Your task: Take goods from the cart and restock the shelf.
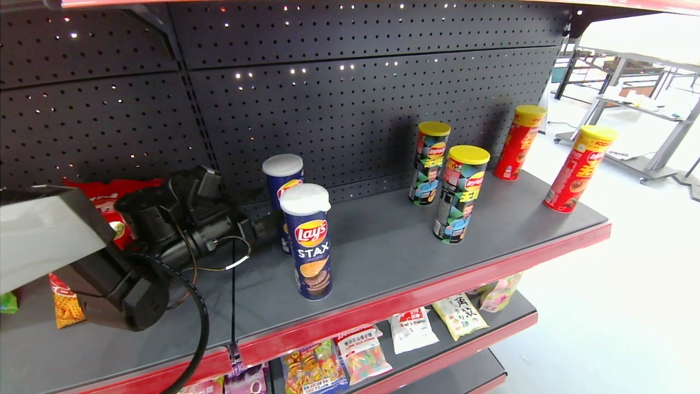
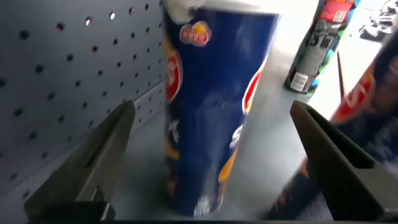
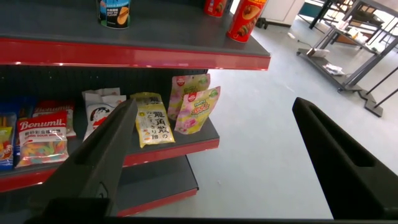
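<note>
Can (image 1: pixel 283 171) stands upright on the shelf (image 1: pixel 394 246), close to the pegboard (image 1: pixel 355 98), between the spread fingers of the left gripper (image 2: pixel 212 112). Neither finger touches it (so it looks placed, not held). Backing out seems the step in hand: keep the fingers wide and draw straight away, minding the second can (image 1: pixel 311 246) just in front. Right gripper (image 3: pixel 214 130) hangs open and empty.

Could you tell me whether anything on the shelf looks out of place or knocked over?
Nothing is spilled or toppled; the cans stand upright with lids on. Nor is the rightmost red can out of place, standing with another red can near the right end of the shelf.
</note>
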